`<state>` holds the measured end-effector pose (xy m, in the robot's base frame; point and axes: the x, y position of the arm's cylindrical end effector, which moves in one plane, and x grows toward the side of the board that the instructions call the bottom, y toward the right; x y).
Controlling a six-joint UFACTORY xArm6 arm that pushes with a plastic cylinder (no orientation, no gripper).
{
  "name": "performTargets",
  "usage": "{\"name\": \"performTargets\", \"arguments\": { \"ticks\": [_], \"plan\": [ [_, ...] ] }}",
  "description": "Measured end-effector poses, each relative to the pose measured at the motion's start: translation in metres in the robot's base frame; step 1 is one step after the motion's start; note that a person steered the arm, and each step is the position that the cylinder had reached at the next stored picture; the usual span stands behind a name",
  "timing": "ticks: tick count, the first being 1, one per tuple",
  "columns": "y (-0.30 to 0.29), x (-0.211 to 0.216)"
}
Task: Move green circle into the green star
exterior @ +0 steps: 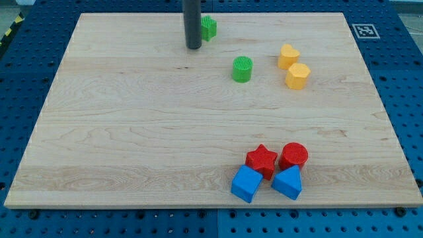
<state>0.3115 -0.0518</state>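
The green circle [242, 69] stands upright on the wooden board [132, 132], right of centre in the upper half. The green star [209, 28] lies near the board's top edge, up and left of the circle, partly hidden behind the dark rod. My tip [193, 47] rests on the board just below and left of the star, close to it, and well left of and above the circle.
A yellow heart [288, 56] and a yellow hexagon [297, 76] sit right of the green circle. Near the view's bottom, a red star [262, 159], red circle [293, 156], blue cube [246, 184] and blue triangle-like block [287, 182] cluster together.
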Motion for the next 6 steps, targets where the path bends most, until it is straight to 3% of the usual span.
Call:
{"name": "performTargets", "arguments": {
  "ticks": [1,3,4,5,6],
  "plan": [
    [-0.009,0.043],
    [0.091,0.082],
    [0.134,0.073],
    [0.139,0.039],
    [0.139,0.034]
  ]
}}
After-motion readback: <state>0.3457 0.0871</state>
